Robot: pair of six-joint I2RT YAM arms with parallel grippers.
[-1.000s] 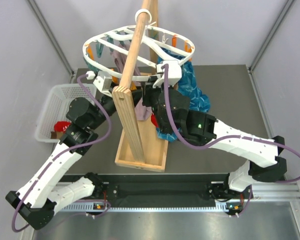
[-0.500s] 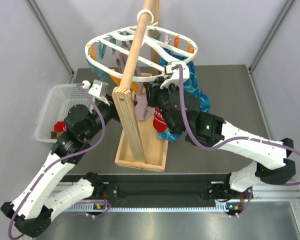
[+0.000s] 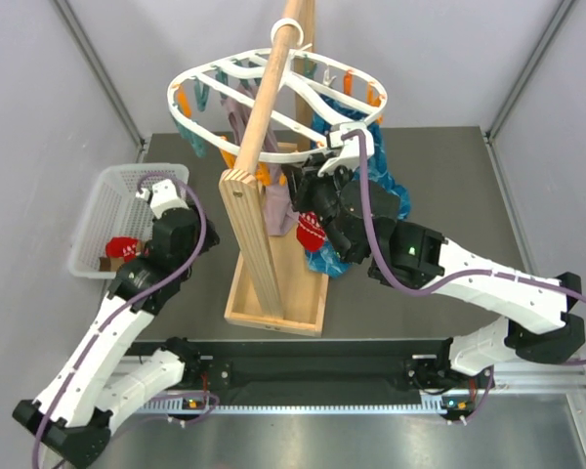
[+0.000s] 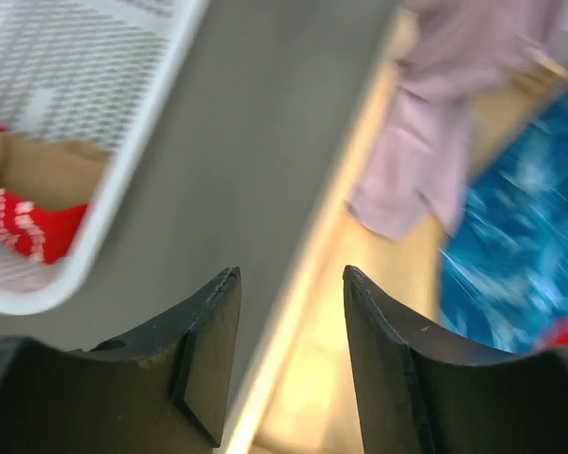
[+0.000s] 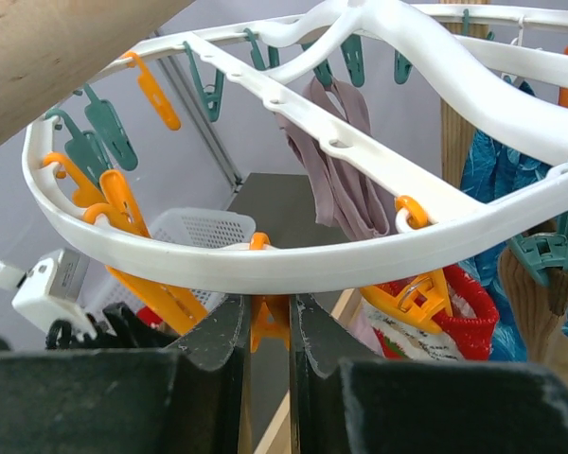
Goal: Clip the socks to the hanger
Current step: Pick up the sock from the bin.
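— While the left jaws gape wide with nothing between them, where do the socks lie?
— One sits in the white basket (image 3: 96,200) at nine o'clock on the worktop (image 3: 449,195): a red sock (image 4: 19,222), beside a tan piece of cardboard.
— And the hanger?
— The hanger (image 5: 293,265) hangs off the wooden pole (image 3: 264,88) toward twelve o'clock. One red-and-white sock (image 5: 452,320) is clipped at its near rim, and one mauve sock (image 5: 341,180) hangs from a crossbar.
— The right jaws?
— Narrow, pinching one orange peg (image 5: 270,326) under the rim, at nine o'clock of the red-and-white sock.
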